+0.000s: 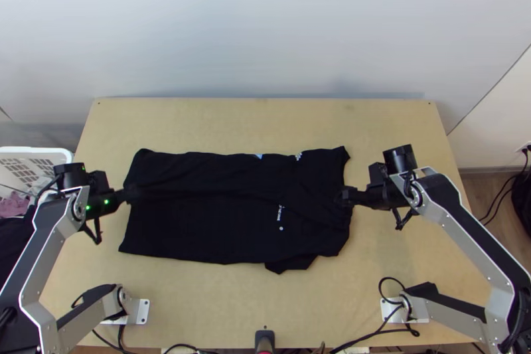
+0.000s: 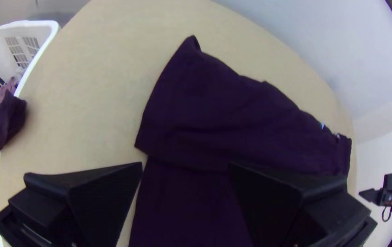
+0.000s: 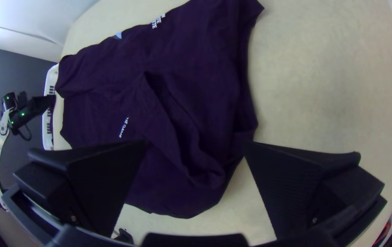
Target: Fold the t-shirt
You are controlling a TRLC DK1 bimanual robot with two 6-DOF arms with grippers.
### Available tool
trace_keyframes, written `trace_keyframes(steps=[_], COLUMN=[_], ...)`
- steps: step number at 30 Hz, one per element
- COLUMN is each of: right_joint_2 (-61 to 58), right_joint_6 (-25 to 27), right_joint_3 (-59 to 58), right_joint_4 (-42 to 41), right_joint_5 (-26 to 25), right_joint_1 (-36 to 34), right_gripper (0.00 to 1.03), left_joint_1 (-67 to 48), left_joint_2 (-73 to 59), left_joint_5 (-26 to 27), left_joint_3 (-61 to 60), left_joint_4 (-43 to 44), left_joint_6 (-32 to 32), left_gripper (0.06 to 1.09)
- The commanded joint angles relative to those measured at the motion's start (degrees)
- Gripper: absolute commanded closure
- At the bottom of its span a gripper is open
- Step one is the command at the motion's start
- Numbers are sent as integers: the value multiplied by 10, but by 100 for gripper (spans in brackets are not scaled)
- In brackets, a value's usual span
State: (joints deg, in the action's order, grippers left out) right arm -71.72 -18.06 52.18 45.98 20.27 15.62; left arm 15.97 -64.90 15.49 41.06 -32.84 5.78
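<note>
Top view fairly bright, light soft & even; faint shadows on table (image 1: 212, 301), shirt (image 1: 199, 221) nr black w/ folds mostly lost. Wrist views: edges bent, some corners dark.

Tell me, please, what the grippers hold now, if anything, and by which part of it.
Nothing is held. The left gripper and the right gripper are both open, at opposite ends of the black t-shirt.

Shirt (image 1: 212, 228): parts of both ends are hiding behind left gripper (image 1: 132, 194) and right gripper (image 1: 346, 196), top view. Basket (image 1: 41, 150), dark cloth (image 1: 12, 241): both are running off the left edge there.
</note>
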Motion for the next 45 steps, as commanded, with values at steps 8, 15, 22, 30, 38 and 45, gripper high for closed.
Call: trace_keyframes(steps=[8,15,22,30,38,45], right_joint_2=[0,16,26,38,18,5], right_joint_6=[-9,-10,-6,7,18,31], right_joint_3=[51,75,72,77,119,130], right_joint_4=[25,36,40,55,72,104], right_joint_5=[12,13,13,15,15,15], right_joint_1=[37,63,70,72,83,139], right_gripper=[4,4,4,4,4,4], left_joint_1=[6,2,-8,-7,-8,-12], left_joint_2=[84,65,26,14,-9,-7], left_joint_5=[-48,-80,-120,-120,-120,-117], left_joint_3=[-40,-46,-46,-46,-41,-41], left_joint_4=[-173,-187,-193,-194,-211,-213], left_joint_6=[-183,-191,-201,-202,-208,-212], left_gripper=[16,17,17,34,52,89])
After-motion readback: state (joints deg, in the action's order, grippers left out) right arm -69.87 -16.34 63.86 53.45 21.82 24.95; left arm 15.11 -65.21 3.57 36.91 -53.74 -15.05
